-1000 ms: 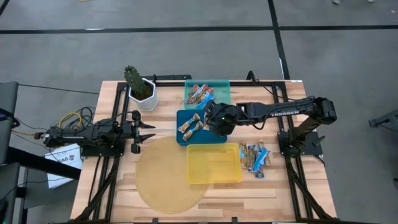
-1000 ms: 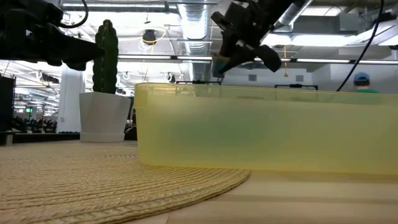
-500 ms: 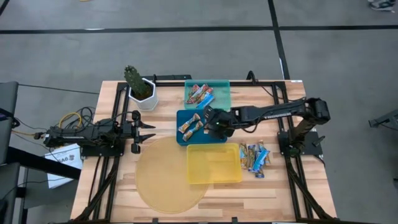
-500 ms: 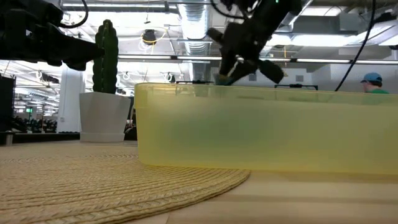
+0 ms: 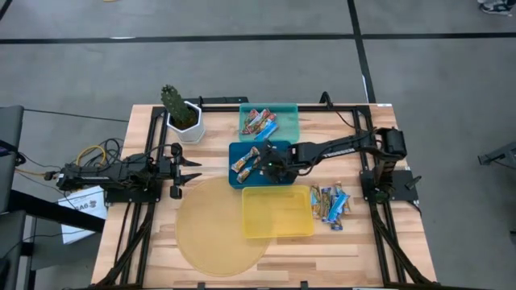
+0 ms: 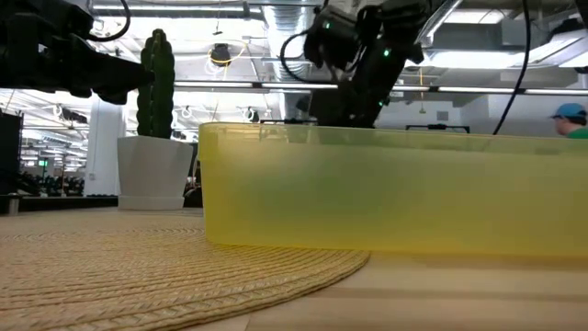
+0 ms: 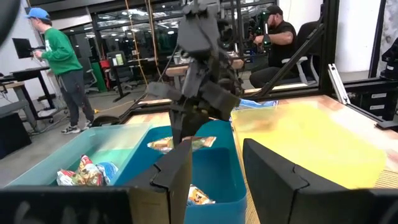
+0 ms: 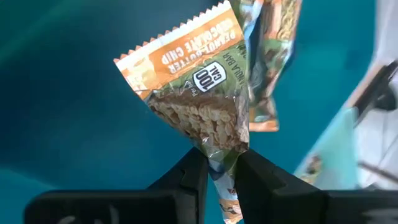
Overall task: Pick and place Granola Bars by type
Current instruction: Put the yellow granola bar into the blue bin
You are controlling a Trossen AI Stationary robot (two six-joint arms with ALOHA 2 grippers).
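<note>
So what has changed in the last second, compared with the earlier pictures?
The right end effector moved down over the blue tray, shut on a tan bar throughout. The left end effector, open, stayed beside the cactus pot. The bars in the teal tray and those beside the yellow tray did not move.

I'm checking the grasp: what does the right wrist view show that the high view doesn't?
Only the right wrist view shows the right pincer pinching a tan-brown granola bar by its end. Only the high view shows the yellow tray, loose bars, cactus and the waiting left pincer. Both show the blue tray.
</note>
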